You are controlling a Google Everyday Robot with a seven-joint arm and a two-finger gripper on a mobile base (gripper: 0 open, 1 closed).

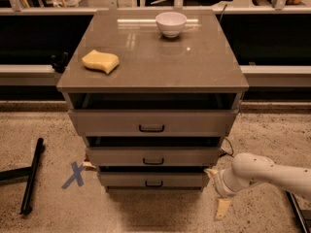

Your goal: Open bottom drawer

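Grey-beige and flat-fronted, the bottom drawer (pixel 153 180) is sitting lowest in the desk (pixel 170 64), just above the speckled floor (pixel 146 212), with its small black pull (pixel 154 183) at the centre. A thin dark strip is showing above its front and none of its inside is showing. The middle drawer (pixel 153 157) and the top drawer (pixel 151 123) are stacking above it, each front wider-looking than the one below.

A white bowl (pixel 171 23) is standing upright near the back edge of the desk top, and a yellow sponge (pixel 100 61) is lying well apart from it toward the left side.

The white arm (pixel 272 171) is reaching in from the lower right, and its gripper (pixel 217 193) is hanging just beside the bottom drawer's right end, clear of the pull. Its jaws are standing apart, one tip lying close to the drawer's corner and the other pointing down at the floor, with nothing between them.

A blue tape cross (pixel 75 174) and a black bar (pixel 31 176) are lying on the floor at the left.
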